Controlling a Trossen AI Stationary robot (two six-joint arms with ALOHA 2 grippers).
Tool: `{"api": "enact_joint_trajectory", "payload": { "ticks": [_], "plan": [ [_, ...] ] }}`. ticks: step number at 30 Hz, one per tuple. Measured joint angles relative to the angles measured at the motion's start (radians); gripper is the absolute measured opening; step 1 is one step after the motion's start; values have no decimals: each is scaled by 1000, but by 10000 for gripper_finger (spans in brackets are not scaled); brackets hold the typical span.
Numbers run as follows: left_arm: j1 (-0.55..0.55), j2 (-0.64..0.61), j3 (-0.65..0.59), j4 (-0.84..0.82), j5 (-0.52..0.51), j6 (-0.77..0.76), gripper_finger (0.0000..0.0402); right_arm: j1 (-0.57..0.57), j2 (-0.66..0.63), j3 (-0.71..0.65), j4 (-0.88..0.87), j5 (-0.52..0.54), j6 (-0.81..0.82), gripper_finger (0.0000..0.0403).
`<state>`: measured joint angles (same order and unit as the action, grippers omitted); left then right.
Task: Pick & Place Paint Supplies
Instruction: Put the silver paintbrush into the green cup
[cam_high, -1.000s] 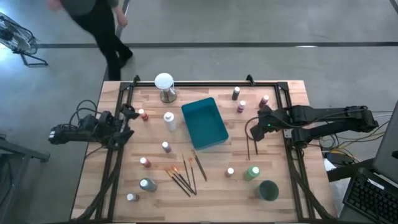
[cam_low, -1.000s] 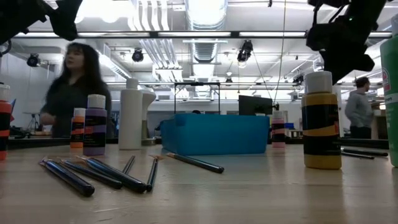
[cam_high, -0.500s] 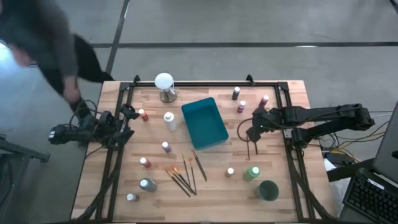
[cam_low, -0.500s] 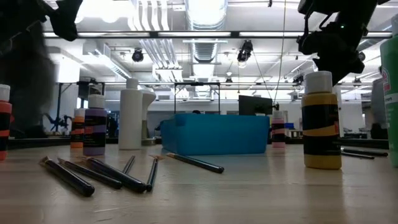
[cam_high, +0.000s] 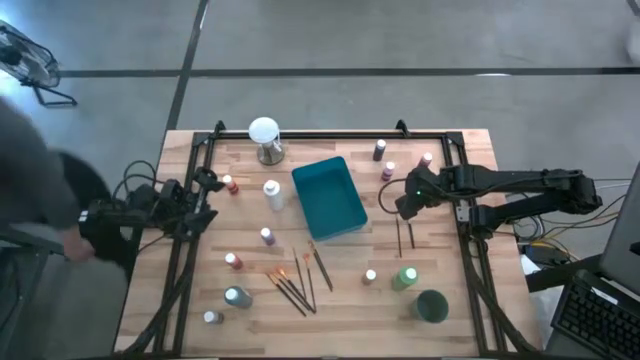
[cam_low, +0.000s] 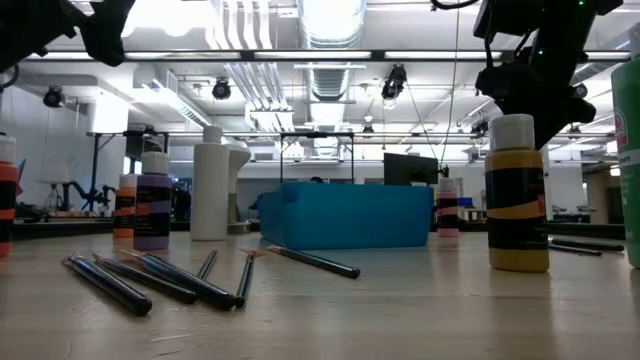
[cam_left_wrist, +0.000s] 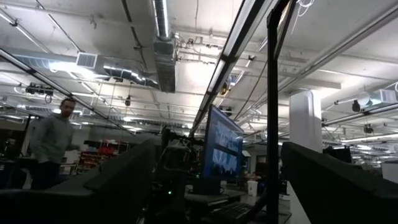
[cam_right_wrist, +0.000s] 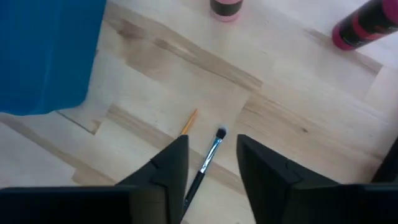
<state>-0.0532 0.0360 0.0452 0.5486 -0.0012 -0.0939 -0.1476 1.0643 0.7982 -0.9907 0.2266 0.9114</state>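
Note:
My right gripper (cam_high: 403, 208) (cam_right_wrist: 211, 146) hangs open above the far ends of two thin brushes (cam_high: 405, 237) that lie flat on the wood, right of the teal tray (cam_high: 330, 198). In the right wrist view a dark-tipped brush (cam_right_wrist: 214, 144) shows between the fingers and an orange-tipped one (cam_right_wrist: 188, 122) beside it; the fingers touch neither. Small white-capped bottles stand about: three (cam_high: 388, 171) beyond the gripper, others (cam_high: 267, 236) left of the tray. Several more brushes (cam_high: 295, 285) lie near the front. My left gripper (cam_high: 205, 195) (cam_left_wrist: 230, 186) waits open at the table's left edge, tipped upward.
A white globe on a metal base (cam_high: 264, 132) stands at the far edge. A green bottle and a dark green cup stand near the front right. A blurred person (cam_high: 40, 210) is close by the left arm, off the table's left side.
My right gripper has gone a little toward the table's left, closer to the teal tray. The two brushes below it have stayed where they lay. A person has walked from beyond the far edge round to the table's left side.

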Motion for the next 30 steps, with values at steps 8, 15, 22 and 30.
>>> {"api": "enact_joint_trajectory", "payload": {
  "ticks": [8,15,22,30],
  "plan": [
    [0,0,0,-26,0,7,355,-1,58,-2,0,-49,46,169],
    [0,0,0,-36,0,6,355,-1,162,-4,0,-52,96,152],
    [0,0,0,-56,0,7,355,-2,278,-8,10,-52,79,150],
    [0,0,0,-60,0,3,355,-12,343,-42,89,-75,51,175]
  ]
}}
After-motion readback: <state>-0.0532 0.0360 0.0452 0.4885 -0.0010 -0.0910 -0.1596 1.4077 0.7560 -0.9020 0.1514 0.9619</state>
